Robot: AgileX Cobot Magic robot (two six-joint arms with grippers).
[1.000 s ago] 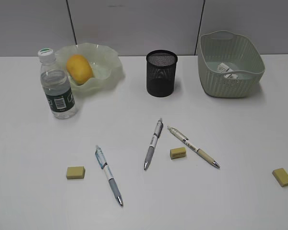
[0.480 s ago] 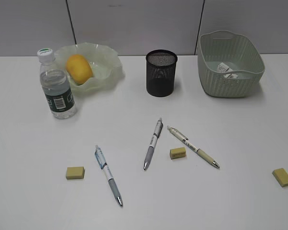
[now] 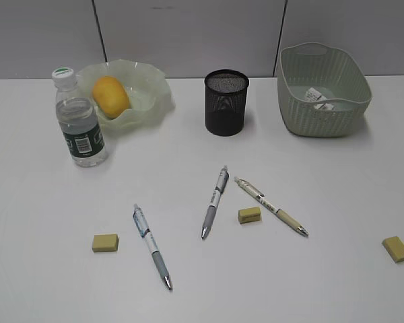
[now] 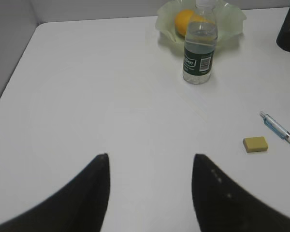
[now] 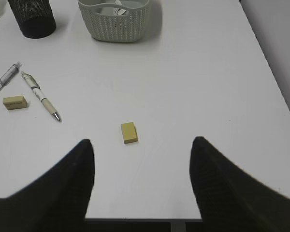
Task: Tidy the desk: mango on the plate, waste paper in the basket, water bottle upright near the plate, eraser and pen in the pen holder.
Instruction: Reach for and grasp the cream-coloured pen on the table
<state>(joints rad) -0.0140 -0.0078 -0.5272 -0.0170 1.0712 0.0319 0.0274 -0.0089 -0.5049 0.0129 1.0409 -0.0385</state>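
Left claw (image 4: 150, 166): released, jaws apart over bare desk (image 4: 96, 96), grasping nothing.
Right claw (image 5: 141, 150): released, grasping nothing.
Mango (image 4: 186, 20): in the plate (image 4: 232, 21), far ahead-right of the left claw.
Water bottle (image 4: 199, 46): upright, just before the plate.
Waste paper (image 3: 318, 97): inside the basket (image 5: 118, 26), far ahead of the right claw.
Pen holder (image 5: 33, 18): ahead-left of the right claw.
Erasers: 1 (image 5: 129, 132) just ahead of the right claw, 1 (image 4: 255, 144) right of the left claw.

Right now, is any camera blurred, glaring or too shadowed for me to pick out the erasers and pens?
Exterior view: even, soft light, faint shadows, pens and the middle eraser sharp. Left wrist view: the bottle is crisp, the near fingers dark and soft-edged. Right wrist view: the lone eraser is clear; no glare.
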